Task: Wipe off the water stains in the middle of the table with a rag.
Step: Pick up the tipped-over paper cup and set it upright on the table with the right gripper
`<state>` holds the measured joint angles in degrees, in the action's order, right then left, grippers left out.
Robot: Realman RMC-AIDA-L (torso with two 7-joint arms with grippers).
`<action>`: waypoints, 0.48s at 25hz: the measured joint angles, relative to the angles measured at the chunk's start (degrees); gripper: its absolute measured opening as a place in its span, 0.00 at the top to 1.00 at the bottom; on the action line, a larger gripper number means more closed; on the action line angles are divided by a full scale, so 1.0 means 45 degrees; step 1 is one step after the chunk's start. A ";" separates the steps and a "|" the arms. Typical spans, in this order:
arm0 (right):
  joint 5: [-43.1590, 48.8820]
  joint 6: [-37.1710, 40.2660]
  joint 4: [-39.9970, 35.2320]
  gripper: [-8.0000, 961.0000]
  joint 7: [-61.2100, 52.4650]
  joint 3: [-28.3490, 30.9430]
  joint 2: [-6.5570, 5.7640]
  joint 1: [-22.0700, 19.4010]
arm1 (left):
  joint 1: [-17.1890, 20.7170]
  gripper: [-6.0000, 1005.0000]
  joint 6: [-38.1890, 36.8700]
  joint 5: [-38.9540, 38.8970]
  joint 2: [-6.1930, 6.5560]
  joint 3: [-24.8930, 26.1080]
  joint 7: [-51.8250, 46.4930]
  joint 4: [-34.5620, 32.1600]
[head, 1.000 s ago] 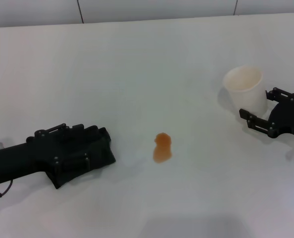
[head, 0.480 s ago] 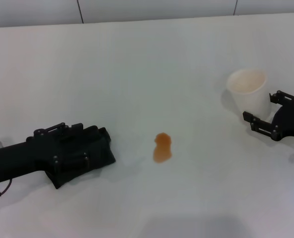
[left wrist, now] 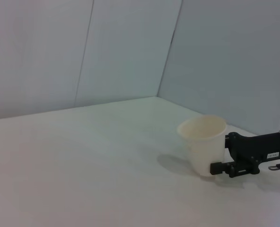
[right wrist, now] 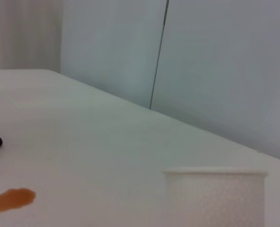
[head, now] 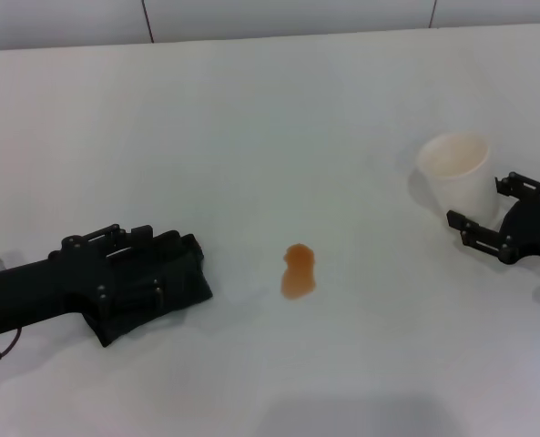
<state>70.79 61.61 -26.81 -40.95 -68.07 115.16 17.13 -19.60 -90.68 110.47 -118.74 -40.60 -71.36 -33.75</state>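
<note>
Rag (head: 165,284): soft, limp, light; judged best pinched at one edge, under the left tool (head: 128,273), closure undeterminable. Right tool (head: 497,223) stands apart beside the paper cup (head: 452,173); the water stains (head: 298,271) lie between the two tools on the worktop (head: 270,127).

The left hand (head: 137,278) is matte black, a blocky jointed body with small screws and pivot pins along its linkages, joined to a smooth black cylindrical wrist that ends in a silver-grey collar with a thin dark cable trailing from it. The right hand (head: 499,221) is the same black, with slim angular finger links studded with small screws, a small white label on its body and a bit of bare metal fitting at its rear.
</note>
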 joint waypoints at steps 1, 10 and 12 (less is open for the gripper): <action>0.0011 -0.0035 0.0007 0.31 0.0000 -0.0015 -0.0002 0.0000 | 0.0000 0.15 -0.0005 0.0000 0.0000 0.0000 0.0000 0.0000; 0.0045 -0.0092 0.0021 0.31 -0.0001 -0.0032 -0.0006 -0.0094 | 0.0000 0.15 -0.0024 -0.0010 0.0000 0.0001 0.0000 0.0000; 0.0050 -0.0162 0.0021 0.31 -0.0001 -0.0032 -0.0006 -0.0128 | 0.0000 0.15 -0.0024 -0.0010 0.0001 0.0001 0.0000 0.0000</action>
<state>71.02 60.88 -26.71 -40.96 -68.21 115.13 16.56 -19.60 -90.79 110.42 -118.73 -40.60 -71.36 -33.75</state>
